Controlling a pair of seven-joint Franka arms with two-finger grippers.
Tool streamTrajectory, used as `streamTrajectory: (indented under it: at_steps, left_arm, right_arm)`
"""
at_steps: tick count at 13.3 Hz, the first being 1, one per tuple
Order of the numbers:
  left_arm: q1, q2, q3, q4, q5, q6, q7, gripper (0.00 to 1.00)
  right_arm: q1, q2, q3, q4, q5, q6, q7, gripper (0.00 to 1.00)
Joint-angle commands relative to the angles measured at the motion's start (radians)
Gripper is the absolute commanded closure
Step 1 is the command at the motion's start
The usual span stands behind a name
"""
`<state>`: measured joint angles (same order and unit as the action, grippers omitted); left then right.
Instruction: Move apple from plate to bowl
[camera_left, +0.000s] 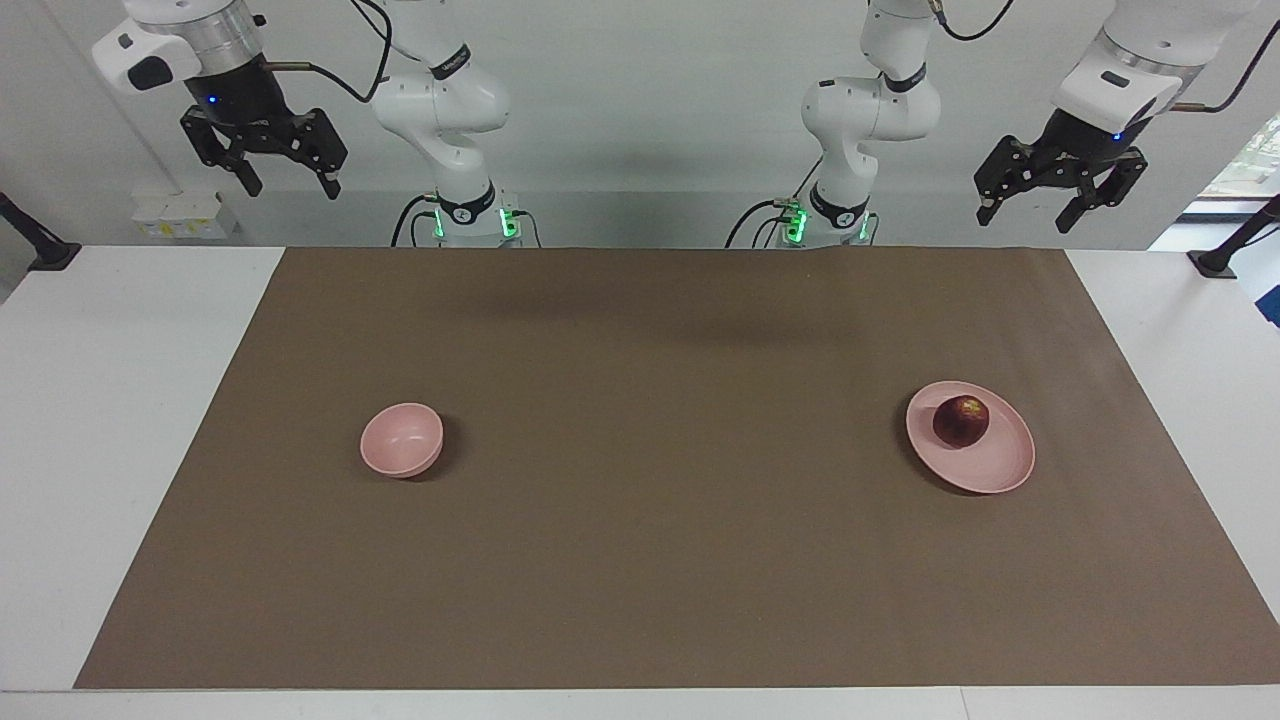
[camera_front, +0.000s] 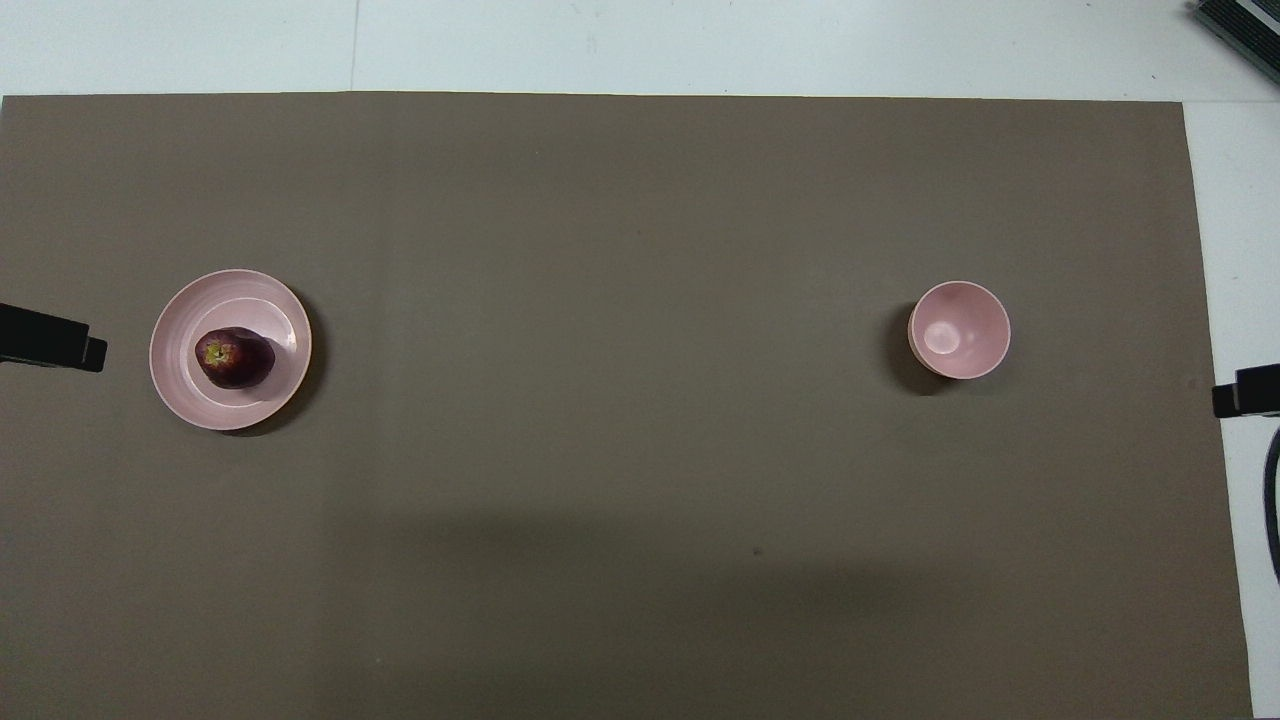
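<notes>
Seen from the facing view, one apple lies on the one plate, on the part of it nearer the robots, toward the left arm's end of the bench. The left gripper hangs high in the air at that same end, well above and apart from the apple, its jaws spread wide and holding nothing. One bowl stands upright on the brown mat toward the right arm's end, well apart from the plate and about as far from the robots as it. The right gripper hangs high at that end, jaws likewise wide and holding nothing; both arms wait. Next, in the overhead view, the single apple shows its stem end up and sits off centre on the plate, while the single bowl holds nothing. Only a dark tip of the left gripper shows at the edge beside the plate, and a dark tip of the right gripper at the other edge, short of the bowl; this view alone does not show how their jaws stand. Counted: one apple, one plate, one bowl, two grippers.
</notes>
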<state>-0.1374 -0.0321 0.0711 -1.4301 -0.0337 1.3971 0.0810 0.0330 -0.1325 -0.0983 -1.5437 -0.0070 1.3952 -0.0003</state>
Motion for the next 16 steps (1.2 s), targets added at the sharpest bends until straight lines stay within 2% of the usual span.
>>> streamTrajectory:
  at_steps: [1,16]
  left_arm:
    - [0.012,-0.011,-0.004,0.0,-0.002,-0.016,-0.003,0.0]
    - [-0.002,-0.017,-0.008,-0.01,-0.005,0.01,-0.012,0.0]
  right_arm:
    - [-0.004,-0.018,0.006,-0.015,-0.005,0.004,0.009,0.0]
    - [-0.002,-0.018,0.011,-0.015,-0.004,-0.005,0.006,0.0]
